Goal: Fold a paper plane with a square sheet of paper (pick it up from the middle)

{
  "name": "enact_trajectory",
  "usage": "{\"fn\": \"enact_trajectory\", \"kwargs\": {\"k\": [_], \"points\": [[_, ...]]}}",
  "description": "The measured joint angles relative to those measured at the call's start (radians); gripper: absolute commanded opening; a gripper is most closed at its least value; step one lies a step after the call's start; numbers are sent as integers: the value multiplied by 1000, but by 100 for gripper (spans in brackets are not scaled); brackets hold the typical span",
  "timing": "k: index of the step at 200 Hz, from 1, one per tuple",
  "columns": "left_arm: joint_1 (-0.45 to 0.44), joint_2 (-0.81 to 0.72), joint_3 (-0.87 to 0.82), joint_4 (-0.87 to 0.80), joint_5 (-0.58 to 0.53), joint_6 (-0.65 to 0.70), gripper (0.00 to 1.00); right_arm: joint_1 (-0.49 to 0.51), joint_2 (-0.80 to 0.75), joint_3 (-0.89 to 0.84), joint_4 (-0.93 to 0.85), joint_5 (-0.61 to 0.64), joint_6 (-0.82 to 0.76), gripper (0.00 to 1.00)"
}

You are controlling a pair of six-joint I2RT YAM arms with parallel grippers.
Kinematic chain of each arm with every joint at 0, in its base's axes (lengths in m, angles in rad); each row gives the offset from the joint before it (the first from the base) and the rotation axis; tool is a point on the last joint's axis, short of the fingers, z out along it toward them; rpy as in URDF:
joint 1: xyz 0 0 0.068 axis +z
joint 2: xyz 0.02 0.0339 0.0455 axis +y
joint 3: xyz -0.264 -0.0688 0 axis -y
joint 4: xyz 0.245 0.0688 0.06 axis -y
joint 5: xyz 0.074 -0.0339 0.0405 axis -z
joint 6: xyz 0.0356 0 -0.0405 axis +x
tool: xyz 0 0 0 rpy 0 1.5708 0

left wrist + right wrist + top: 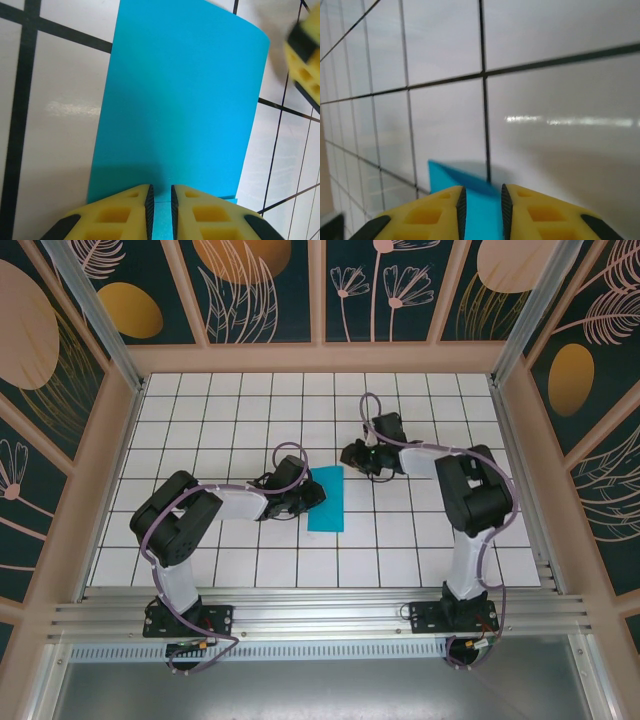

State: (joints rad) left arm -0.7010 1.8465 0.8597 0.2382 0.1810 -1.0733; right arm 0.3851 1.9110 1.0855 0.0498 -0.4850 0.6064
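The square sheet of paper (327,498) lies on the tiled table folded into a teal-blue rectangle about one tile wide and two long. My left gripper (312,496) rests low over its left edge. In the left wrist view the jaws (160,187) stand a narrow gap apart, with the paper (180,100) spread beneath them and a lower layer peeking out at the right. My right gripper (353,454) sits just beyond the far right corner. Its jaws (481,189) are slightly apart, and the paper's corner (450,175) shows under them.
The white tiled table (200,430) is walled on three sides by wooden panels. An aluminium rail (320,615) runs along the near edge by the arm bases. A yellow finger of the right gripper (305,55) shows beside the paper's far corner.
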Motion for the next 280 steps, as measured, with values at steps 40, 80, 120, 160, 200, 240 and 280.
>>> {"fn": "enact_trajectory", "kwargs": {"k": [40,80,120,160,200,240,280], "points": [[-1,0,2,-4,0,0,22,6,-206,-221,85,-77,6,39],[-1,0,3,-5,0,0,22,55,-231,-349,137,-142,10,43],[-1,0,3,-5,0,0,22,86,-226,-371,165,-165,5,43],[-1,0,5,-7,0,0,22,86,-198,-378,180,-161,2,43],[-1,0,5,-8,0,0,22,91,-188,-381,181,-153,2,44],[-1,0,5,-8,0,0,22,103,-176,-381,211,-166,2,43],[-1,0,5,-8,0,0,22,122,-174,-386,224,-180,2,43]]}}
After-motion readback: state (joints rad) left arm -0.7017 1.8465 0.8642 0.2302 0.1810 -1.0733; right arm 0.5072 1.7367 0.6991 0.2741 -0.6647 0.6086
